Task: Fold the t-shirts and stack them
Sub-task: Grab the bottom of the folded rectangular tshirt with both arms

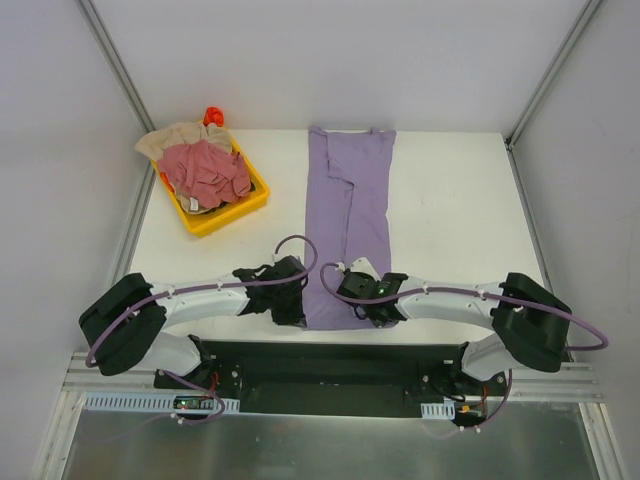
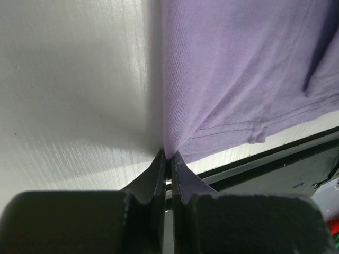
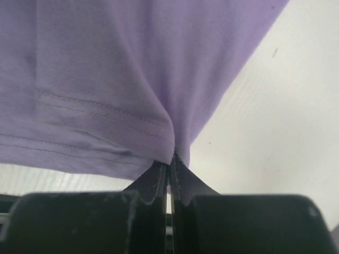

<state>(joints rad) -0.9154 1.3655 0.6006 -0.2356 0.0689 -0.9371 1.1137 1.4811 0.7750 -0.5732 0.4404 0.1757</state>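
A lavender-purple t-shirt (image 1: pixel 347 205) lies as a long narrow strip down the middle of the white table, sleeves folded in. My left gripper (image 1: pixel 303 306) is shut on its near left hem corner; in the left wrist view the cloth (image 2: pixel 238 69) is pinched at the gripper (image 2: pixel 169 154). At the near right hem corner my right gripper (image 1: pixel 362 308) is shut too, the purple cloth (image 3: pixel 132 79) bunched into the gripper (image 3: pixel 172 157). A dusty pink-red t-shirt (image 1: pixel 207 172) lies crumpled on a beige one (image 1: pixel 172 139) in the yellow tray.
The yellow plastic tray (image 1: pixel 232 214) sits at the table's far left, with a small orange object (image 1: pixel 212 116) behind it. Grey walls and metal frame posts surround the table. The black base rail (image 1: pixel 320 365) runs along the near edge.
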